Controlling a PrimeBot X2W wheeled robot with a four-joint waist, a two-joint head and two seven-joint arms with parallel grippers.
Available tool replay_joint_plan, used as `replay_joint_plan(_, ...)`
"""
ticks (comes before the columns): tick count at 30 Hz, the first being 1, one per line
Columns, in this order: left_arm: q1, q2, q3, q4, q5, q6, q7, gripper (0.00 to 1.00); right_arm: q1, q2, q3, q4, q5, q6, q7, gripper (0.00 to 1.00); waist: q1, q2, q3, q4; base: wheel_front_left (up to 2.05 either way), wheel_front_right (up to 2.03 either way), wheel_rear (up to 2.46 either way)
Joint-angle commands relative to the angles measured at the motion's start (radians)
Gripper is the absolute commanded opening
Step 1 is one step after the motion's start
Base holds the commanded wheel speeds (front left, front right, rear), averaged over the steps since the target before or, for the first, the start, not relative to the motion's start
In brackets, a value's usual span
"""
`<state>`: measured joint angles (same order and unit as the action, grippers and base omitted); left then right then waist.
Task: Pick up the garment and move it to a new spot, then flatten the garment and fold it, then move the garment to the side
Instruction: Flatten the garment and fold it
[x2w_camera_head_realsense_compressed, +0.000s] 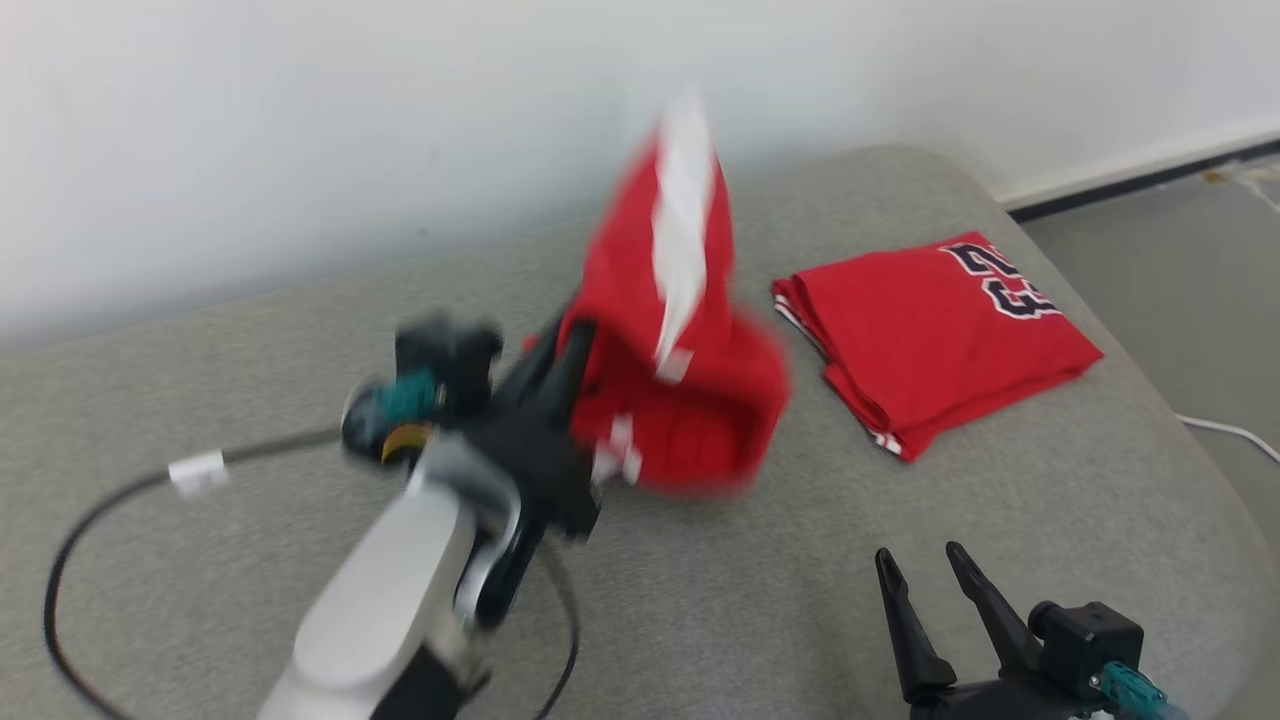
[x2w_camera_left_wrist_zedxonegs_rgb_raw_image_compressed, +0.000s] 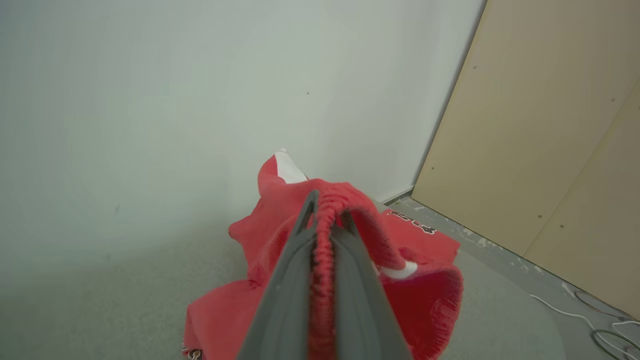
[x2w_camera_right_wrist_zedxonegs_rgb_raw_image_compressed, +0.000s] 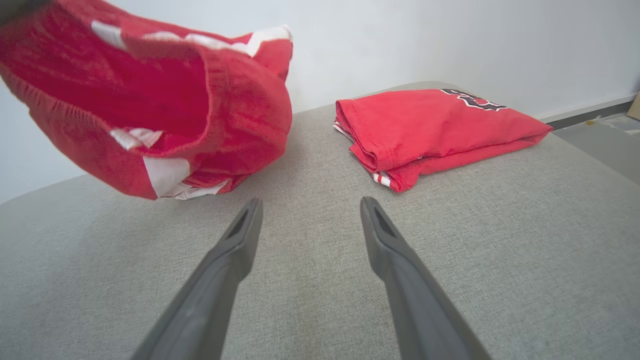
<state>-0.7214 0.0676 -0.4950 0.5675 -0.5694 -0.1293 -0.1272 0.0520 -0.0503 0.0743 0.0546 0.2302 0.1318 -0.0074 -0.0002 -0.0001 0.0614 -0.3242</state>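
The garment (x2w_camera_head_realsense_compressed: 680, 350) is red with white stripes and hangs bunched in the air above the grey cushion, blurred by motion. My left gripper (x2w_camera_head_realsense_compressed: 565, 365) is shut on its ribbed edge; the left wrist view shows the garment (x2w_camera_left_wrist_zedxonegs_rgb_raw_image_compressed: 280, 220) with that edge pinched between the two dark fingers (x2w_camera_left_wrist_zedxonegs_rgb_raw_image_compressed: 295, 260). The right wrist view has the garment (x2w_camera_right_wrist_zedxonegs_rgb_raw_image_compressed: 150, 105) lifted at the upper left, its opening facing the camera. My right gripper (x2w_camera_head_realsense_compressed: 925, 565) stands open at the lower right, low over bare cushion, its fingertips (x2w_camera_right_wrist_zedxonegs_rgb_raw_image_compressed: 250, 210) spread with nothing between them.
A folded red jersey (x2w_camera_head_realsense_compressed: 930, 335) with dark numbers lies on the cushion (x2w_camera_head_realsense_compressed: 750, 600) at the right. A black cable (x2w_camera_head_realsense_compressed: 90, 520) loops across the left side. The white wall is close behind; floor and a white cord (x2w_camera_head_realsense_compressed: 1225, 430) lie past the right edge.
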Motion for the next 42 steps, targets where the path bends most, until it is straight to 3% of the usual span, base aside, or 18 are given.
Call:
replay_joint_plan(1,0.056,0.017,-0.004,0.007,-0.017,0.001,0.012,0.00,0.016,0.000,-0.004,-0.005,0.001,-0.002,0.004,1.00,0.0002,0.0001,-0.022,0.056,0.00,0.00,0.00)
replay_joint_plan(4,0.160,0.032,-0.003,0.051,-0.043,0.009,0.033,0.01,0.017,0.001,-0.004,-0.011,0.001,-0.002,0.011,1.00,0.0002,0.0001,-0.023,0.087,0.00,0.00,0.00)
replay_joint_plan(5,0.186,0.038,0.001,0.076,-0.048,0.021,0.041,0.55,0.016,0.001,0.000,-0.011,0.002,-0.002,0.014,1.00,0.0002,0.0001,-0.024,0.095,0.00,0.00,0.00)
replay_joint_plan(6,0.203,0.041,0.001,0.095,-0.050,0.027,0.041,1.00,0.016,0.001,0.000,-0.012,0.002,-0.002,0.013,1.00,0.0002,0.0001,-0.024,0.103,0.00,0.00,0.00)
replay_joint_plan(14,0.282,0.035,0.062,0.178,-0.105,0.122,0.021,1.00,0.030,0.000,-0.003,-0.013,0.006,-0.002,0.017,1.00,0.0002,0.0001,-0.043,0.157,0.00,0.00,0.00)
replay_joint_plan(19,0.327,0.003,0.025,0.111,-0.165,0.062,0.081,1.00,0.035,0.000,-0.008,-0.011,0.009,-0.002,0.014,1.00,0.0002,0.0001,-0.059,0.175,0.00,0.00,0.00)
replay_joint_plan(24,0.350,-0.015,-0.040,0.042,-0.200,0.054,0.134,1.00,0.028,0.000,0.005,-0.009,0.016,-0.002,0.014,1.00,0.0002,0.0001,-0.064,0.166,0.00,0.00,0.00)
replay_joint_plan(36,0.343,-0.016,-0.125,0.036,-0.301,0.160,0.137,1.00,0.014,0.001,-0.005,-0.007,0.005,-0.002,0.006,1.00,0.0002,0.0001,-0.033,0.047,0.00,0.00,0.00)
replay_joint_plan(42,0.321,0.001,-0.058,0.065,-0.307,0.220,0.016,1.00,0.008,0.001,-0.003,-0.005,0.011,-0.002,0.005,1.00,0.0002,0.0001,-0.029,0.027,0.00,0.00,0.00)
